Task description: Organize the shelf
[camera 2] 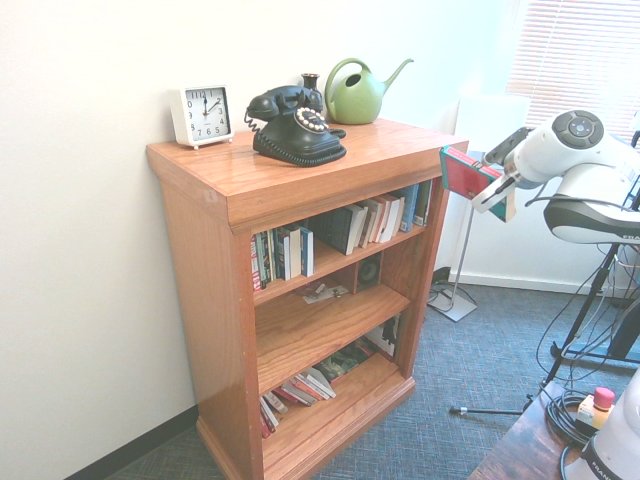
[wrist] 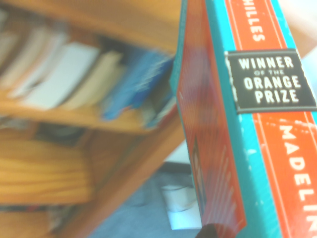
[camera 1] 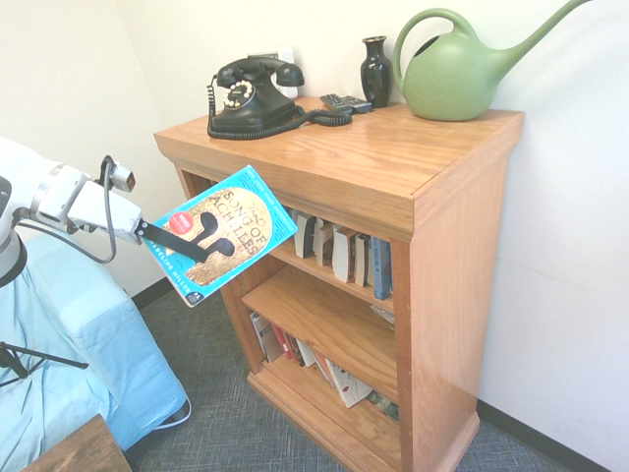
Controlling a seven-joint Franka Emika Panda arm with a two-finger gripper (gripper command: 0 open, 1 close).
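One book (camera 1: 221, 236), a teal paperback, sat clamped in my pincer (camera 1: 177, 242), the fingers closed across its cover and the far end sticking out unsupported in front of the shelf (camera 1: 452, 256). The shelf stood against the wall, its thick top overhanging the three tiers.

I judged the grip the weak point: held only from one edge to about the middle, the book could pivot or slide out if I swung quickly. The overhang was the second hazard, since the book's upper corner hung just under that lip and could catch on it as I went in.

The top tier offered little room. Its row of books (camera 2: 345, 225) ran almost the whole width, some leaning, so pushing in at a tilt might knock them over or jam mine against their spines. The middle tier (camera 2: 320, 325) lay mostly bare, with only a small item or two, and looked the easier way in. On top, the black telephone (camera 1: 251, 98) and green watering can (camera 1: 452, 69) stood clear of my path.
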